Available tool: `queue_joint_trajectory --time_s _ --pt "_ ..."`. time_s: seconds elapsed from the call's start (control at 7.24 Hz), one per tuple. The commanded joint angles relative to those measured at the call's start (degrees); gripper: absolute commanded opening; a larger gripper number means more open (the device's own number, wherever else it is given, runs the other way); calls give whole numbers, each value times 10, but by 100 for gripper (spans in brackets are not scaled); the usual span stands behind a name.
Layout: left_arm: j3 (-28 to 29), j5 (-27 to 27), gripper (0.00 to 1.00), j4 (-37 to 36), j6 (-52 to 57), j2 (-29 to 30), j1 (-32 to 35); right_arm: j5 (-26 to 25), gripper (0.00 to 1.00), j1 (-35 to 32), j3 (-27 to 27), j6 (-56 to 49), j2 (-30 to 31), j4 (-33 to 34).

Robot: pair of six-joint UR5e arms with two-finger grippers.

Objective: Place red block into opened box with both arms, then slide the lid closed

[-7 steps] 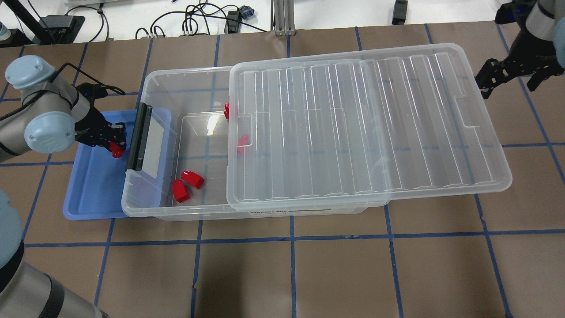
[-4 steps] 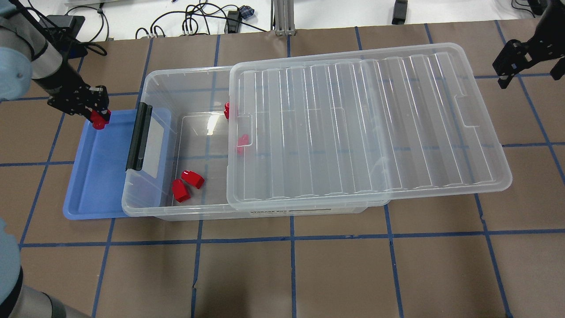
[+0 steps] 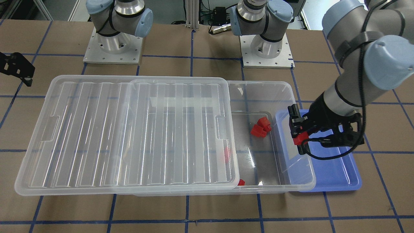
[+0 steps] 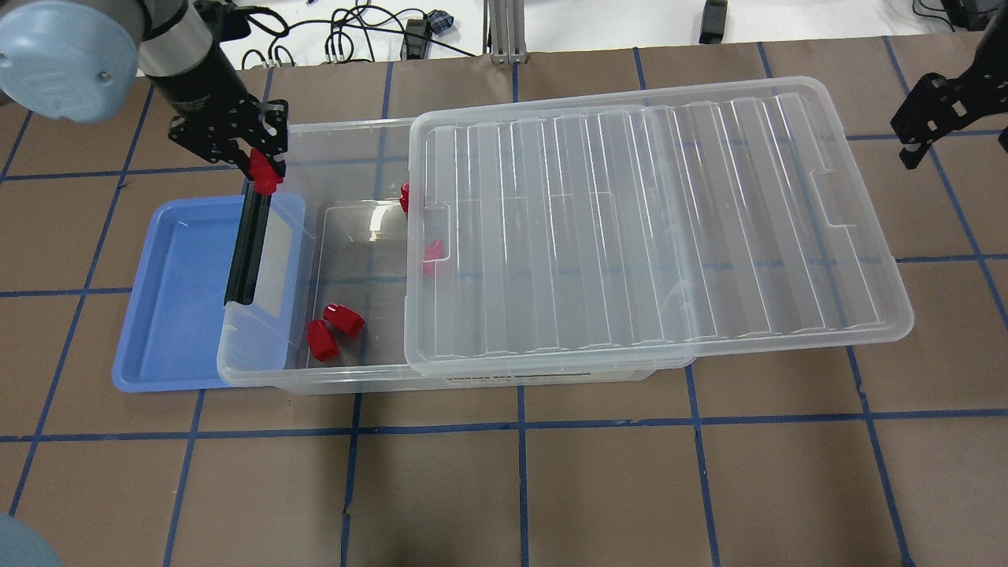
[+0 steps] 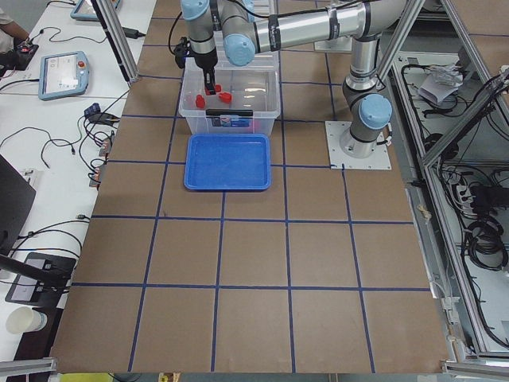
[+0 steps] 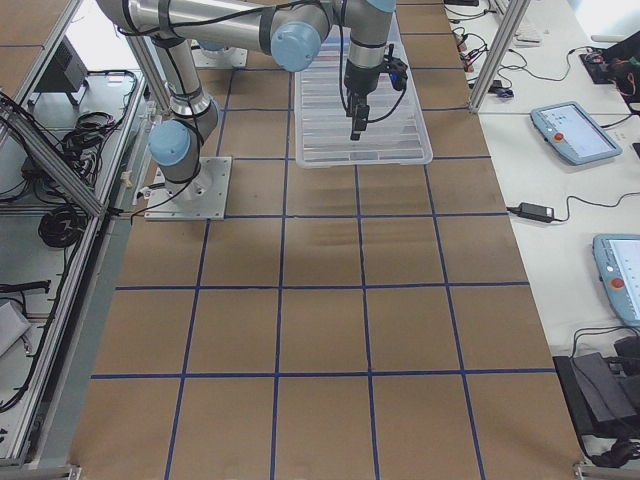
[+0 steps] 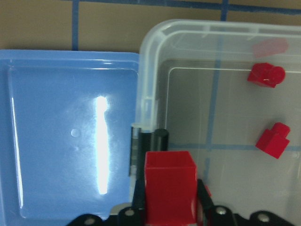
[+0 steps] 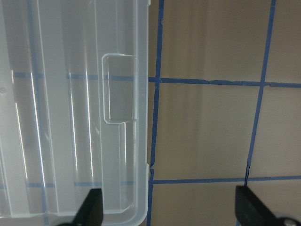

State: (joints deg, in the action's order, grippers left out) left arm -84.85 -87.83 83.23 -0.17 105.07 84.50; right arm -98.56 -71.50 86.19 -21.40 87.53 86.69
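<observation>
The left gripper is clenched on the red block over the box's 10 o'clock corner, overhead, not yet released. 4 other blocks lie inside. The right gripper hangs spread wide off the 2 o'clock edge of the lid, which is yet to be slid shut.

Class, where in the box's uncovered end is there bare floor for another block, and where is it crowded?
Bare: the mid-width floor of the box, between the handle and the lid edge. Crowded: two red blocks at the robot-side corner, and two more along the lid edge.
</observation>
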Motion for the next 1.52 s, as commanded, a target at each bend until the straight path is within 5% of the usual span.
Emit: queue_joint_trajectory --time_s 0.0,0.28,1.38 --pt "-72 3 1 -96 -33 14 27 -1 100 4 2 0 -13 -7" --pt "-147 7 1 -212 -35 14 24 0 100 3 2 0 -10 -8" --pt "-237 35 1 -321 -46 54 32 0 100 2 -1 0 -11 -8"
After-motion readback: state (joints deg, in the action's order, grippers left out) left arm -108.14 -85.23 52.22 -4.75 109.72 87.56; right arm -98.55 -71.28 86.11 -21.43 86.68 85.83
